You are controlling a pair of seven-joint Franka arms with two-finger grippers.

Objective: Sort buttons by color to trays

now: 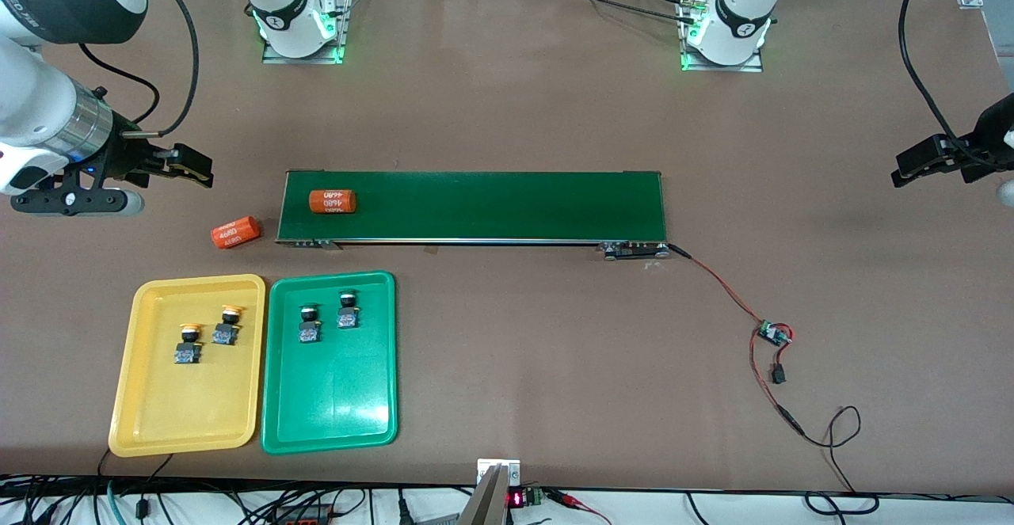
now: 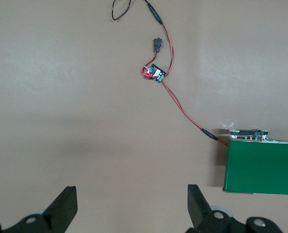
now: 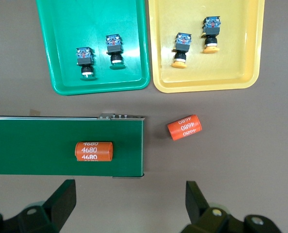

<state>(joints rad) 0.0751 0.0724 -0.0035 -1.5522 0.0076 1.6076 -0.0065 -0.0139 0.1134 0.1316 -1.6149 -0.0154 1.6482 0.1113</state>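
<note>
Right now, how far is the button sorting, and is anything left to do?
It looks finished: both yellow buttons lie in the yellow tray, both green buttons in the green tray. Nothing is in hand: the left end effector and right end effector are open and empty. No button remains outside.

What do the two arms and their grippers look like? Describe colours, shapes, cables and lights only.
Both arms are white with rounded segments. Their bases sit on metal plates lit green. The right arm has a black band, a silver wrist ring and black cables looping to it. The right gripper and left gripper are black, each with two wedge-shaped fingers. A black cable also runs to the left gripper.
</note>
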